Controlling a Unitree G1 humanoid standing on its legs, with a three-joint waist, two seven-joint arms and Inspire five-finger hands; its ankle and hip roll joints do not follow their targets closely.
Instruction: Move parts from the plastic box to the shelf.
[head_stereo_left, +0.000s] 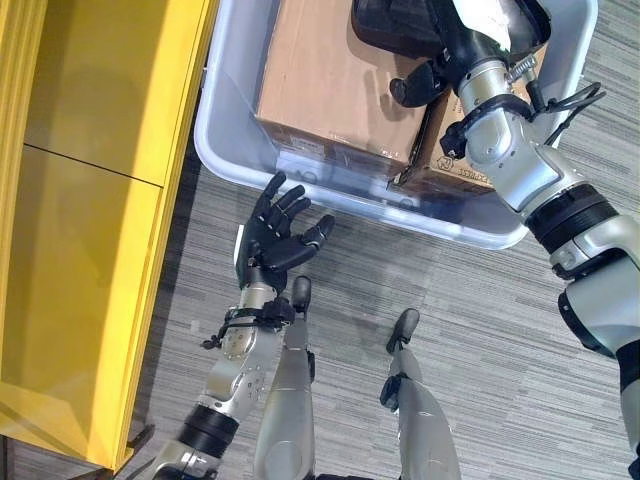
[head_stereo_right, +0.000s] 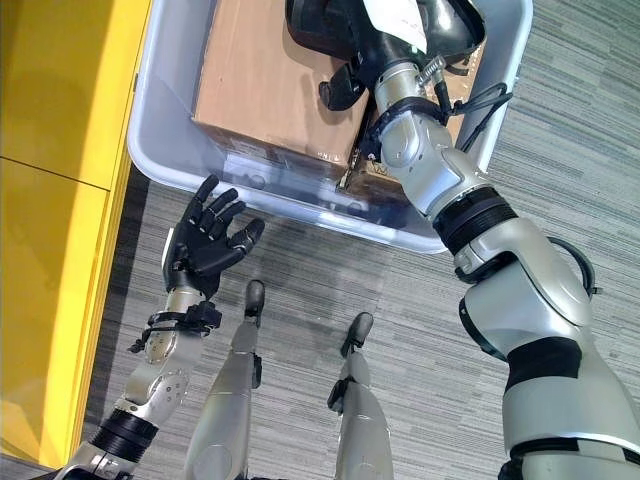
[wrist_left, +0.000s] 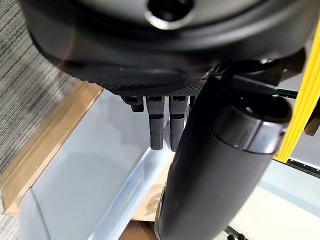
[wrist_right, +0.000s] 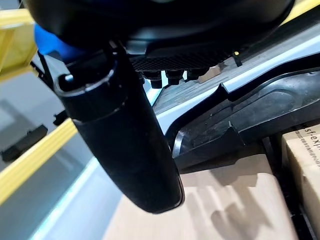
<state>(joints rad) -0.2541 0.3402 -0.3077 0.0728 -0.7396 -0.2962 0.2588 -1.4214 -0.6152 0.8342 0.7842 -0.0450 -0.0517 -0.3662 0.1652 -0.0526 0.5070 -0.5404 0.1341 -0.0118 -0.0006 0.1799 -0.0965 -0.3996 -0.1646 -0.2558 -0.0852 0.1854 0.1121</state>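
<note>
The clear plastic box (head_stereo_left: 300, 175) stands on the floor and holds a large cardboard carton (head_stereo_left: 330, 70). A black moulded part (head_stereo_left: 390, 25) lies on that carton at the box's far side. My right hand (head_stereo_left: 465, 45) reaches into the box right beside the black part (wrist_right: 260, 110). Its thumb (wrist_right: 125, 140) is straight and stays apart from the part, with the fingers above it, so the hand is open. My left hand (head_stereo_left: 278, 235) hovers over the floor just in front of the box's near rim, palm facing inward, fingers (wrist_left: 162, 125) spread and holding nothing.
The yellow shelf (head_stereo_left: 90, 200) runs along the left side, close to the box's left wall. A smaller cardboard carton (head_stereo_left: 450, 165) sits in the box's near right corner under my right forearm. Grey striped carpet (head_stereo_left: 480, 330) lies in front of the box.
</note>
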